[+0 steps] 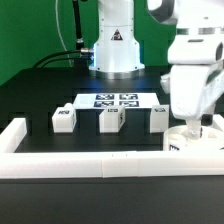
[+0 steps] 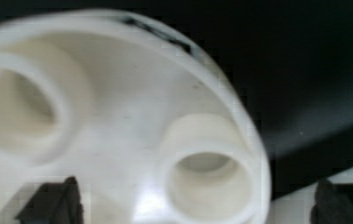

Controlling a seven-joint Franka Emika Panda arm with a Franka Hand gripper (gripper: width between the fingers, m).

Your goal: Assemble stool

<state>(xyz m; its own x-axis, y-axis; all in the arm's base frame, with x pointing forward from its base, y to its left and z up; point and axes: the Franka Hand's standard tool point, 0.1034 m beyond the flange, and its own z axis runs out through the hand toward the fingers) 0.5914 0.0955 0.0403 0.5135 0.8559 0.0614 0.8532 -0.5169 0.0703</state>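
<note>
The round white seat fills the wrist view, with two round sockets facing the camera. In the exterior view the seat lies at the exterior view's right, by the front rail, partly hidden by the hand. My gripper is lowered onto it. In the wrist view my gripper straddles the seat's rim with the jaws wide. One dark finger is over the seat, well in from its edge, and the other stands a little off it. Three blocky legs stand in a row.
The marker board lies behind the legs, before the robot's base. A long white border rail runs along the front and up the exterior view's left side.
</note>
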